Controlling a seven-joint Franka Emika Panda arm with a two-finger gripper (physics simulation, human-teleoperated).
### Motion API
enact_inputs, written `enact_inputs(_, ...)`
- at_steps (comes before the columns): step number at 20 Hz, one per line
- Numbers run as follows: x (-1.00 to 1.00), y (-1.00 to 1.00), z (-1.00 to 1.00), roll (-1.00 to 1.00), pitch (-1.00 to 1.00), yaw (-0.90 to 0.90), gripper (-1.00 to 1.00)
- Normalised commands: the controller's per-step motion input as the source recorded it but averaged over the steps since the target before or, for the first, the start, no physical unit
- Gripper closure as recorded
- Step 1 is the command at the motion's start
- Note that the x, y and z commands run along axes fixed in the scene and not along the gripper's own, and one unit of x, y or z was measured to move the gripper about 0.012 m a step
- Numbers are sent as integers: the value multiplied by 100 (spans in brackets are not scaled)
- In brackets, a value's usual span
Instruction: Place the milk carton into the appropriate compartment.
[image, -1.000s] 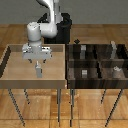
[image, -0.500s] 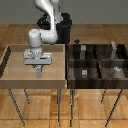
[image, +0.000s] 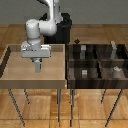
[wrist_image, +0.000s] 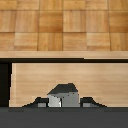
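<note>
The milk carton (image: 38, 67) is a small pale grey box with a peaked top. It hangs upright over the floor of the light wooden bin (image: 12, 70) at the exterior view's left. My gripper (image: 37, 61) points straight down and is shut on the carton's top. In the wrist view the carton (wrist_image: 63, 95) sits between my two dark fingers (wrist_image: 40, 103), with the bin's floor behind it. I cannot tell for sure whether the carton's base is clear of the floor.
A dark wooden bin (image: 95, 62) split by dividers into several compartments stands at the exterior view's right, next to the light bin. Small grey blocks (image: 84, 73) sit in some compartments. Both bins stand on thin metal legs over a wood floor.
My gripper came down onto the carton, closed on it, and has since risen a little with it. The carton stays over the same spot in the light bin.
</note>
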Motion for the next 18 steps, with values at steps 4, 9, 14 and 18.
enact_inputs(4, 0, 0, 100, 0, 0, 0, 100)
enact_inputs(9, 0, 0, 100, 0, 0, 0, 100)
enact_inputs(14, 0, 40, 40, 0, 0, 0, 100)
enact_inputs(18, 0, 100, 0, 0, 0, 0, 100)
